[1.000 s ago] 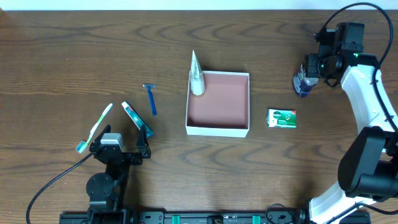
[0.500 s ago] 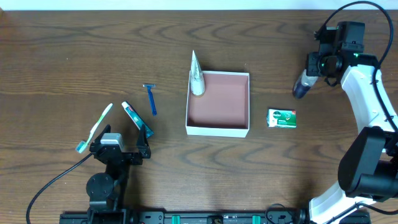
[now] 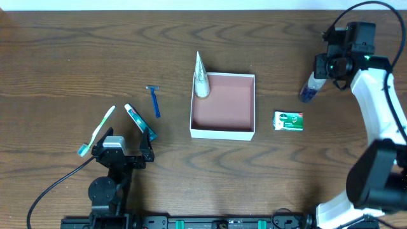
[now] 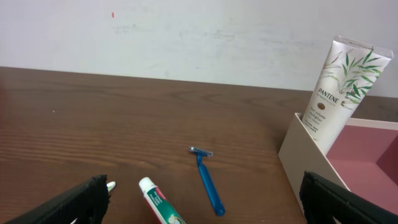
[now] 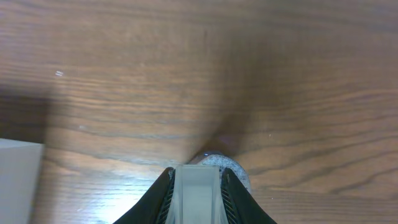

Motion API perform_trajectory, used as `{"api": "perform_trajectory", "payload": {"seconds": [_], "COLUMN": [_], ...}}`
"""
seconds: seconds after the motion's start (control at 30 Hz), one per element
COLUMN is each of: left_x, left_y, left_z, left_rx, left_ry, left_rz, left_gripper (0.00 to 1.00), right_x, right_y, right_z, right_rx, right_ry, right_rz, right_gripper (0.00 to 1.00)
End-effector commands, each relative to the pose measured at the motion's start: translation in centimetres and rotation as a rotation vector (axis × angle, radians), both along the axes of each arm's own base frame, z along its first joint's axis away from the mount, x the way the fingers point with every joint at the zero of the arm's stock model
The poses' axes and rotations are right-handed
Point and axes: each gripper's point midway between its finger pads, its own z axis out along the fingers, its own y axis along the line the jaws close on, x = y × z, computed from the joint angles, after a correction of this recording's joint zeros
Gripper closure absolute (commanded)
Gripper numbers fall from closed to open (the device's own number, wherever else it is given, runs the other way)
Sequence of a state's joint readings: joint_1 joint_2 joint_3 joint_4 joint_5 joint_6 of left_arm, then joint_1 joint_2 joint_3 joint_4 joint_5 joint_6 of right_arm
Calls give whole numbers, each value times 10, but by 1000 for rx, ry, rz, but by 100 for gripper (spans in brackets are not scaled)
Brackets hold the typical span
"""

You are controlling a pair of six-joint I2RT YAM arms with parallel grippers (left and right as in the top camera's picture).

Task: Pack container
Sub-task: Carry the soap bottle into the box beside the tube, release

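Overhead view has the right gripper (image 3: 315, 77) at the far right edge of the table (image 3: 76, 57), its jaws clamped on a small bottle (image 3: 308, 91) with a blue end that pokes out below the fingers. The right wrist camera shows those fingers (image 5: 166, 194) drawn in tight on a pale body, bare wood beyond them. The container (image 3: 222, 132) sits well to the left of these jaws at mid-table, with a green soap box (image 3: 288, 121) lying between. A Pantene tube (image 4: 336, 93) leans upright in the container's far left corner. The left gripper (image 3: 123, 151) rests near the table's front, jaws spread wide and holding nothing. A blue razor (image 4: 208, 180) lies ahead of them, and a toothpaste tube (image 4: 158, 205) is on the table below, near the right finger. A toothbrush (image 3: 96, 130) lies beside the left finger, and the container's white wall is ahead to the right.
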State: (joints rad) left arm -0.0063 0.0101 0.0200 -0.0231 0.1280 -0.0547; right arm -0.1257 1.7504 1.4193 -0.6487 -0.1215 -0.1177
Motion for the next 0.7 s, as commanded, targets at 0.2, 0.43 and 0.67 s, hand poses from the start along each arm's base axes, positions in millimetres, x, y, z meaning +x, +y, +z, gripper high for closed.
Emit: {"api": "perform_trajectory", "payload": {"seconds": [0.2,0.43,0.67], "left_x": [-1,-1,-1], "left_y": [-2,-2,-2], "left_z": [-15,-15,-15], "left_rx": [-4,-4,-4], "left_ry": [47,47,47], "left_rz": [-12,-12,-12], "left_gripper": [2,2,2], "right_x": [-29,-56,-61], "right_y": [93,181,245], "right_z": [142,168,145], "right_rx": [173,264,236], "right_ry": [-333,-384,-343], "right_rz": [245,463,566], "right_gripper": [84,83,83]}}
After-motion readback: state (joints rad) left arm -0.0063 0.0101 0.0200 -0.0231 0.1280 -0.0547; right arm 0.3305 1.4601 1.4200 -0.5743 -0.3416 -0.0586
